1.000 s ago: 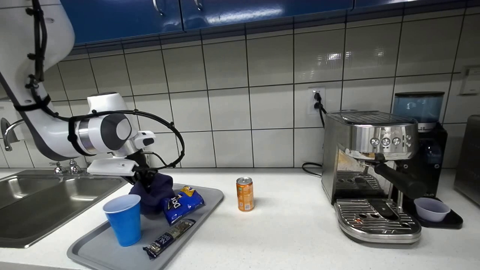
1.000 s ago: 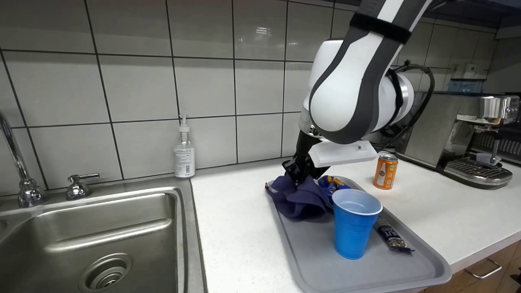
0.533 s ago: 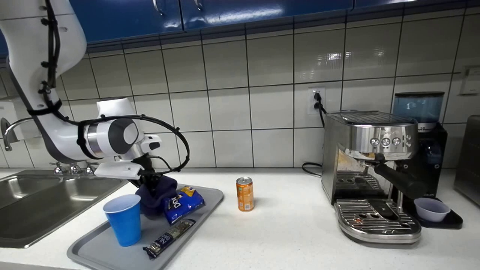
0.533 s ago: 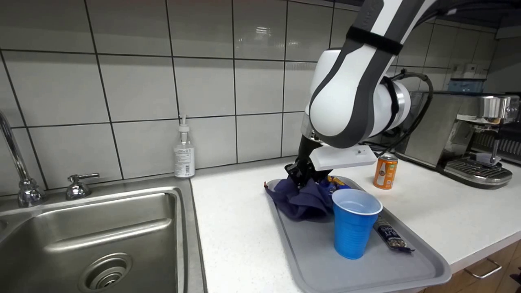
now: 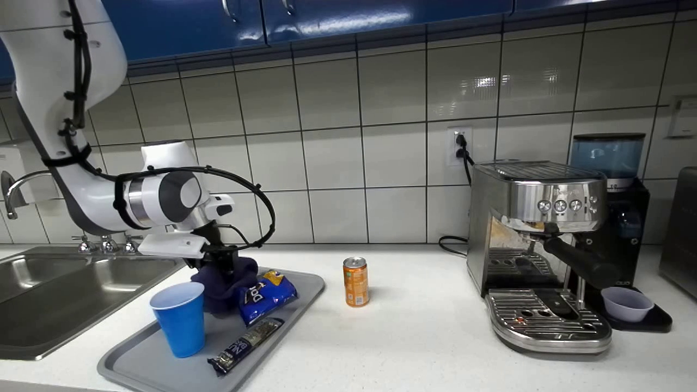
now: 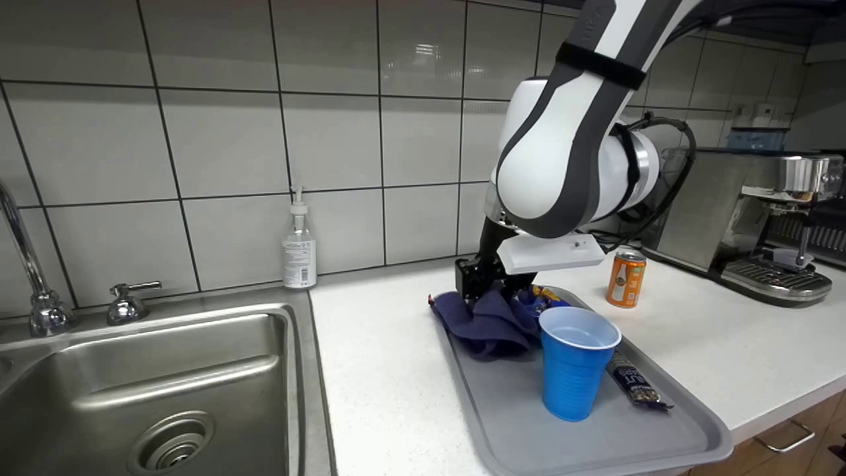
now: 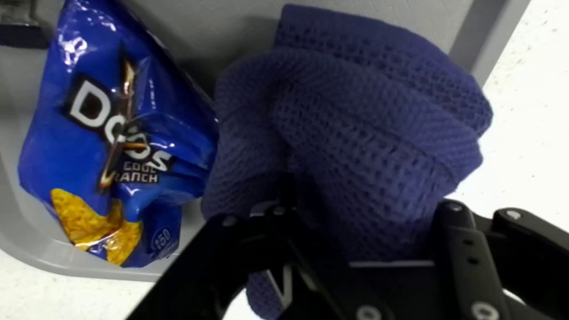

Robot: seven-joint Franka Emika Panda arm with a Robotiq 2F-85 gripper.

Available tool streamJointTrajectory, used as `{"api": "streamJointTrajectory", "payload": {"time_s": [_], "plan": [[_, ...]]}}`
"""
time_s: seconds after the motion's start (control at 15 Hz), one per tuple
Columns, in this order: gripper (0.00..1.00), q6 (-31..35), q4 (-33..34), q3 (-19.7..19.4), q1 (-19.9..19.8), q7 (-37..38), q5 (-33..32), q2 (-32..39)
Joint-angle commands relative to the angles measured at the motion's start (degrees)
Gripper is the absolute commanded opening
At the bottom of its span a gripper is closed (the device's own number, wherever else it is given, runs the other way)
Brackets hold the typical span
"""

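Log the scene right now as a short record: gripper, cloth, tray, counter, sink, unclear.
gripper: open, jaws spread at the cloth
cloth: dark purple, bunched, partly between the jaws, overlapping the rim of the gray tray
tray: blue cup upright; chip bag beside cloth; wrapped bar lying flat
counter: orange can upright; espresso machine
sink: steel sink; pump bottle near its back corner
unclear: jaw tips, partly hidden in folds

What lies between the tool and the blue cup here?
The dark purple cloth, bunched over the gray tray, lies between tool and cup in both exterior views.
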Motion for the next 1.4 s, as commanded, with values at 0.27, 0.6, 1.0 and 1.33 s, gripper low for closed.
{"api": "streamJointTrajectory", "payload": {"time_s": [0.27, 0.6, 1.0, 1.33], "plan": [[1.00, -1.85, -2.11, -1.09, 1.76, 0.18, -2.84, -6.44], [1.00, -2.90, -2.67, -1.52, 3.17, 0.55, -3.49, -9.00], [1.00, -4.94, -3.36, -0.74, 4.62, 0.04, -3.03, -10.19], [1.00, -6.83, -4.97, 1.24, 3.22, 1.39, -5.59, -12.19]]}}
